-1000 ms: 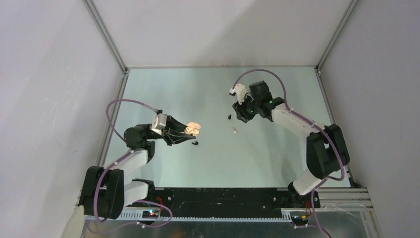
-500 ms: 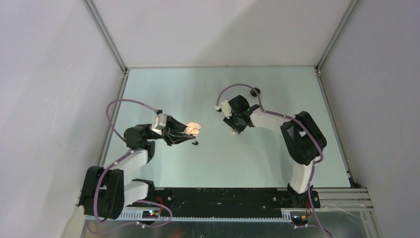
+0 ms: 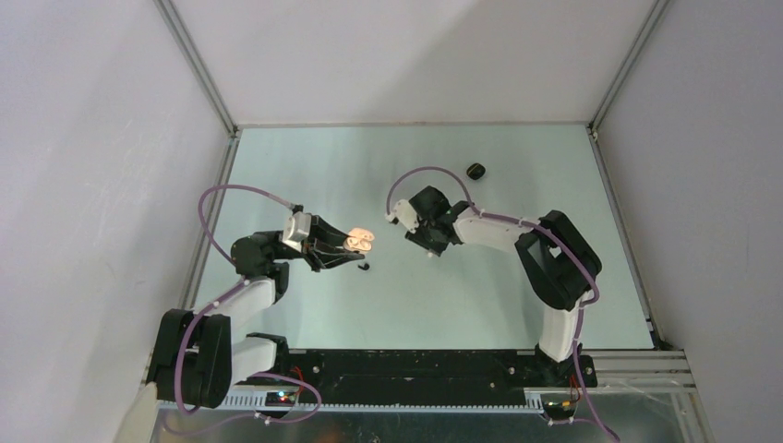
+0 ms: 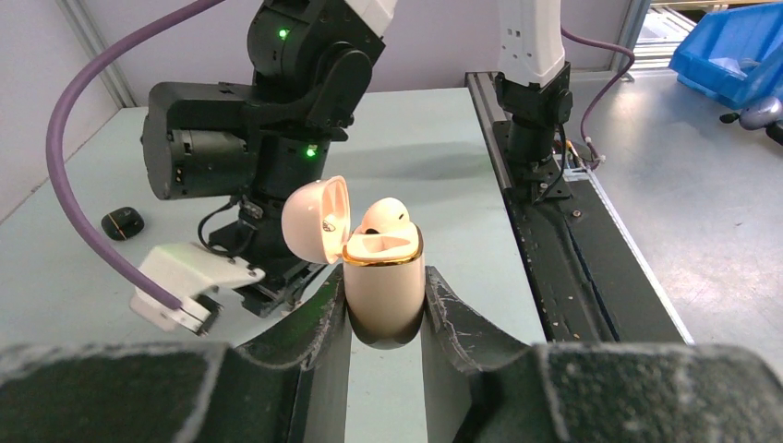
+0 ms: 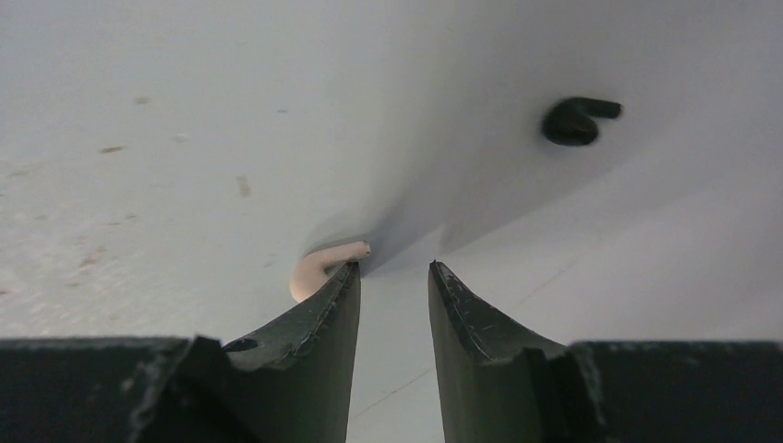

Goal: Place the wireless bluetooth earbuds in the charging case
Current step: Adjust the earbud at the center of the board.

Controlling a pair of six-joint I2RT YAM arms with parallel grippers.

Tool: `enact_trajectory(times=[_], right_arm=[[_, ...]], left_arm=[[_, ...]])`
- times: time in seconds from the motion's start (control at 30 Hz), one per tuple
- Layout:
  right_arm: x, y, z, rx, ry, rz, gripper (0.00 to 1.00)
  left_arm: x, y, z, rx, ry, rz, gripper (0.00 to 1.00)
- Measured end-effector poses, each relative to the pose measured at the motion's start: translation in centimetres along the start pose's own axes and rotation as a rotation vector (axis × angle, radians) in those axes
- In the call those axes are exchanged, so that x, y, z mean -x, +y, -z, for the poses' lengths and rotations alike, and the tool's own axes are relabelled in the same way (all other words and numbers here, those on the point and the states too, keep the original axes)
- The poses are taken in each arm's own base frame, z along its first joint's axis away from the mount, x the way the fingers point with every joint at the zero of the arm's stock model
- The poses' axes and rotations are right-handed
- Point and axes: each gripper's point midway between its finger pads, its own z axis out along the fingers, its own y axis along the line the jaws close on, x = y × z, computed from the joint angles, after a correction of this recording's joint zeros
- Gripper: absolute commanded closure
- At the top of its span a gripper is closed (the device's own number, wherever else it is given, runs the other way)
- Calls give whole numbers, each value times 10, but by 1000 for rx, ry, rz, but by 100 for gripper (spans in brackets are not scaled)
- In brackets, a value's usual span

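The left claw (image 4: 385, 284) is pinched on the lower body of the cream charging case (image 4: 383, 263), holding it upright above the surface (image 3: 323, 166), between the left edge and the middle. The case's lid (image 4: 317, 220) is swung open, and one cream-white earbud (image 4: 383, 213) sits in a well, its rounded head standing above the gold rim. The right claw (image 5: 392, 269) is down at the surface near its middle, fingers spread by a narrow gap with only bare surface between the tips. A second cream-white earbud (image 5: 323, 266) lies flat just outside the finger on the left of the right wrist view, its stem end at that fingertip; whether they touch, I cannot tell. A black earbud (image 5: 574, 120) lies well beyond the claw, apart from both fingers. From above, the cream bud shows just on the near-edge side of the right claw, and a small dark bud (image 3: 366, 267) lies on the surface just on the near-edge side of the held case. A closed black case (image 3: 476, 171) rests toward the far edge, right of the middle.
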Motion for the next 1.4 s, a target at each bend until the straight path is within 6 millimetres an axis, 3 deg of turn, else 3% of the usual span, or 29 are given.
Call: enact_trajectory(times=[0.43, 1.0, 1.17, 1.4], right_arm=[[6, 53, 10, 147, 28, 150, 61], [5, 86, 18, 301, 51, 145, 60], [8, 90, 24, 370, 49, 109, 61], [6, 71, 27, 372, 33, 35, 62]], left_arm=[[-1, -1, 0, -5, 3, 0, 100], [-1, -1, 0, -5, 4, 0, 100], [-1, -1, 0, -5, 4, 0, 100], [-1, -1, 0, -5, 4, 0, 100]])
